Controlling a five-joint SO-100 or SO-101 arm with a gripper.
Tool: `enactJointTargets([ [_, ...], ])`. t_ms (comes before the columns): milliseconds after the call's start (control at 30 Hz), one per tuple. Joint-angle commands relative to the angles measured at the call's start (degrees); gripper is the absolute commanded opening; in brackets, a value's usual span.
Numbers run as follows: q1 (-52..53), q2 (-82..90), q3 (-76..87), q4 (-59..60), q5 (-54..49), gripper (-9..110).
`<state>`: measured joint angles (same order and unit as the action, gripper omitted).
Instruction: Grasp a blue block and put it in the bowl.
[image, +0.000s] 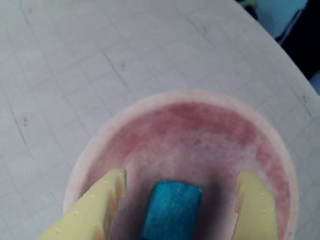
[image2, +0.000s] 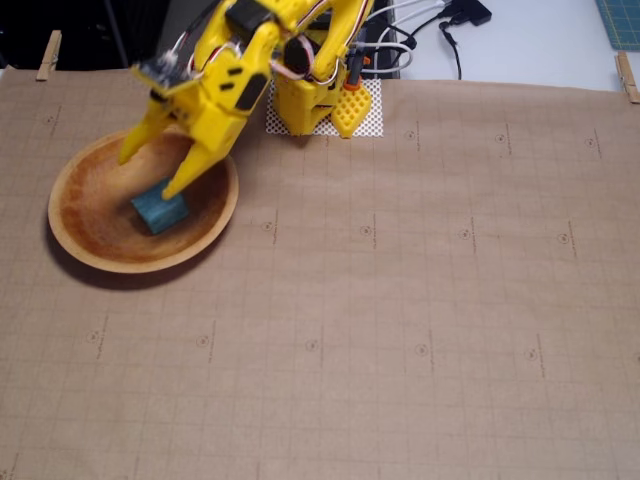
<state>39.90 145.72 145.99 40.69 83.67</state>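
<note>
The blue block (image2: 160, 210) lies inside the bowl (image2: 85, 245) (untouched by either finger). The gripper (image2: 148, 170) hangs above it, fingers (image: 100, 205) spread apart.

The bowl (image2: 95, 243) looks like wood, orange-brown with a paler rim and a soft sheen on its inner wall, and the blue block (image2: 160, 210) lying inside it has a rough, foam-like matt surface. Above the bowl, the gripper (image2: 148, 172) is glossy yellow plastic with small notched teeth along its fingers (image: 252, 200). Around the bowl, the table cover (image2: 420, 300) looks like matt brown paper printed with a fine grid.
</note>
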Motion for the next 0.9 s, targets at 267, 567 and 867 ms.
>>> enactJointTargets([
  [267, -7.73, 14.15, -15.47, 19.78, 0.44, 23],
  [567, -16.88, 14.50, -19.34, 25.40, 2.64, 10],
  [867, -24.70, 14.50, -22.15, 28.83, 2.64, 1],
])
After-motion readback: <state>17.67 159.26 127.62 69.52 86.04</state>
